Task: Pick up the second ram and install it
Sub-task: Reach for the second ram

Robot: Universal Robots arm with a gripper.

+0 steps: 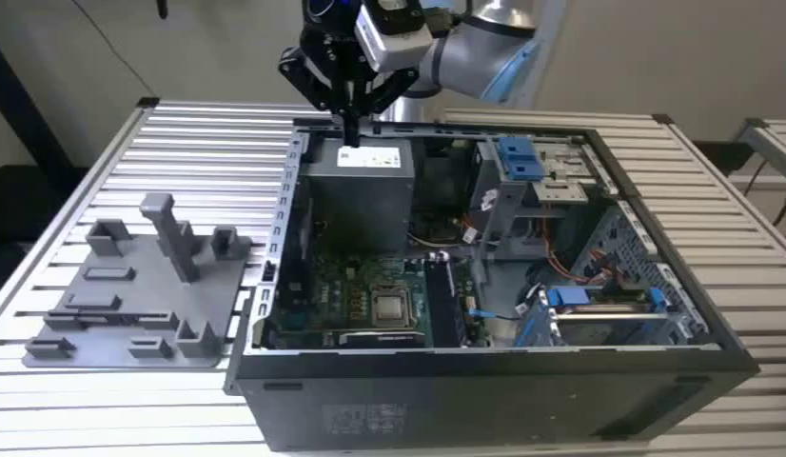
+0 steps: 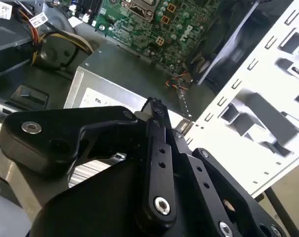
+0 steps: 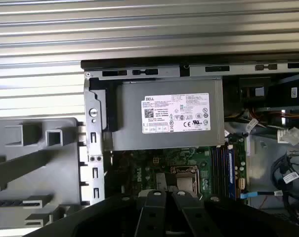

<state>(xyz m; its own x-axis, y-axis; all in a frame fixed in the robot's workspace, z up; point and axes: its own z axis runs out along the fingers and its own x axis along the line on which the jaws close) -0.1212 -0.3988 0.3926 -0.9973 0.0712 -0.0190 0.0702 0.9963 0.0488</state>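
Hand (image 1: pixel 351 133) hangs over the power supply (image 1: pixel 367 190) at the far end of the open case (image 1: pixel 495 390) in the exterior view. Its fingers are pressed together with no stick I can make out between them, so the pick looks not yet done, and I can't tell where the second ram is. Past the supply, the motherboard (image 1: pixel 329 281) and its long memory slots (image 3: pixel 222 165) look reachable from above, with the blue-tabbed drive cage (image 1: pixel 545 190) crowding one side. The grey parts fixture (image 1: pixel 114 295) stands outside the case on the slatted surface (image 1: pixel 190 124), well apart from the hand.
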